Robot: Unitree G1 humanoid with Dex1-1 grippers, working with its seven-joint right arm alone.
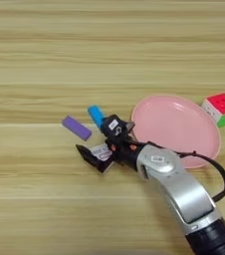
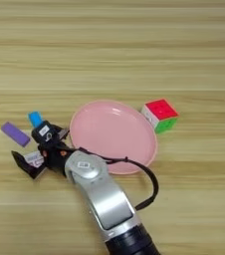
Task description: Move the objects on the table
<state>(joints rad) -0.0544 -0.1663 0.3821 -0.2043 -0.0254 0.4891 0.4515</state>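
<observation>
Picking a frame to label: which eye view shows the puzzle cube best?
Right eye view: the puzzle cube sits whole, well inside the picture, just right of the pink plate. In the left eye view the cube is pressed against the right edge, nearly cut off.

Right arm [image 2: 102, 199] enters from 6 o'clock, reaching toward 10 o'clock. End effector [image 2: 31, 149] is at the left, fingers spread around the white eraser [image 2: 34, 158]. Blue bar [image 2: 35, 119] is just at its 12 o'clock, purple bar [image 2: 15, 134] at 10 o'clock. Pink plate [image 2: 113, 135] is mid-table [image 2: 112, 50], puzzle cube [image 2: 160, 115] at its 2 o'clock, just beside the rim.
</observation>
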